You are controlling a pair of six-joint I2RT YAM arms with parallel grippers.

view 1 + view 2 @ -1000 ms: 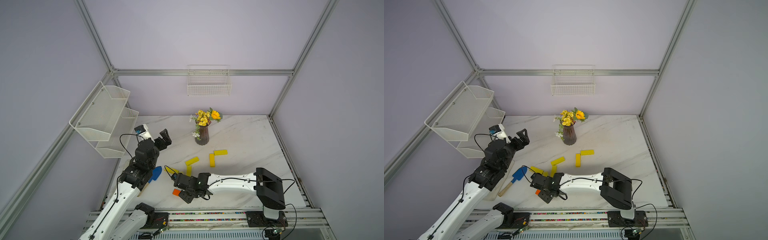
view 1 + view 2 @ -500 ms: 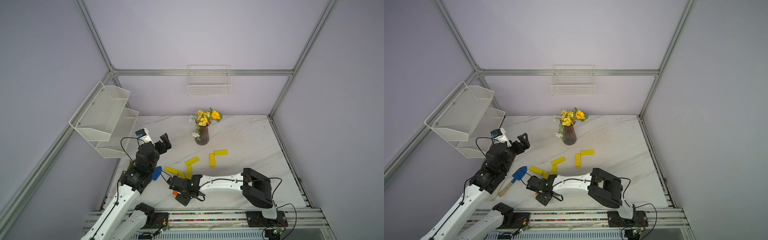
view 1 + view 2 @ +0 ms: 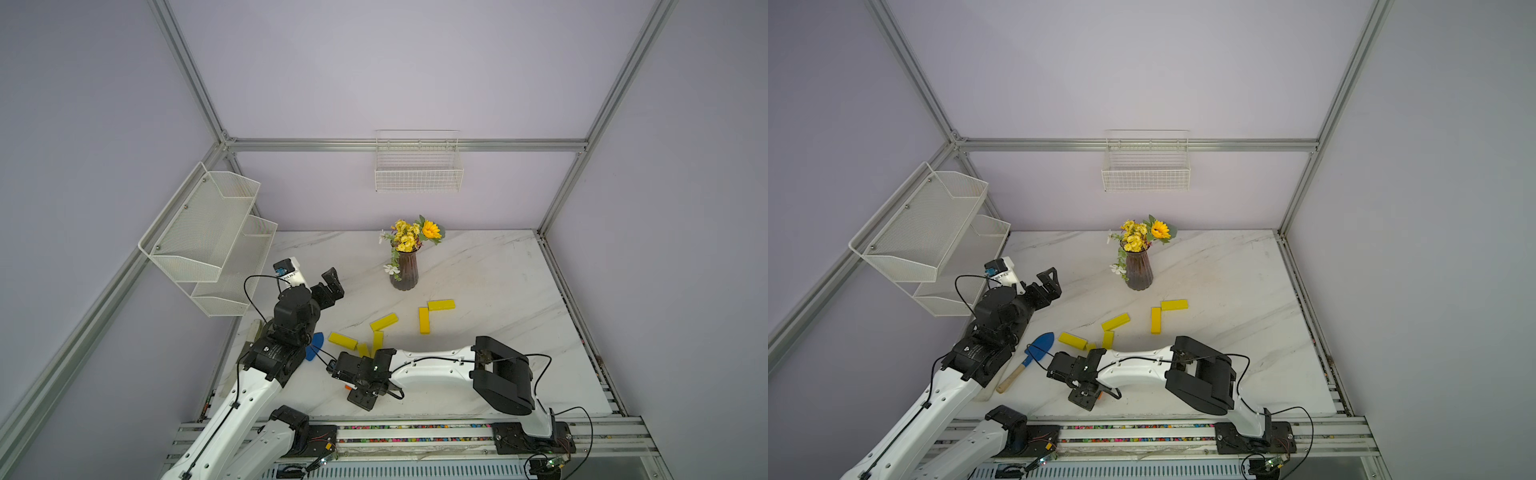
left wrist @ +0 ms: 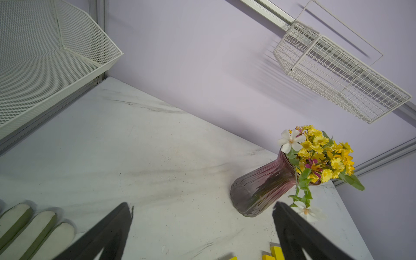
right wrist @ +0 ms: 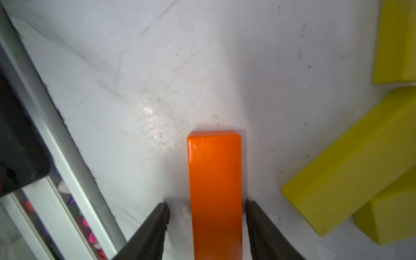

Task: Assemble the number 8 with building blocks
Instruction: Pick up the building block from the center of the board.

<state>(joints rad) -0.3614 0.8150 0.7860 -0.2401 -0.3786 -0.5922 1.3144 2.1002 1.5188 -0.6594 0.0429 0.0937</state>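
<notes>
Right fingers (image 5: 265,229) straddle orange block (image 5: 215,191); vase (image 3: 404,272) holds flowers (image 3: 411,237).

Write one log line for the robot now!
left gripper: open, empty | right gripper: open, straddling orange block | yellow blocks: loose, no 8 yet

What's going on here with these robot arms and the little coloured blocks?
Two robot arms are building a number 8 from small blocks on a marble table. The right gripper straddles the orange block near the front edge, jaws either side, not yet closed on it. The left gripper hangs open and empty. Two yellow blocks lie at a right angle further back; the other yellow blocks lie scattered.
</notes>
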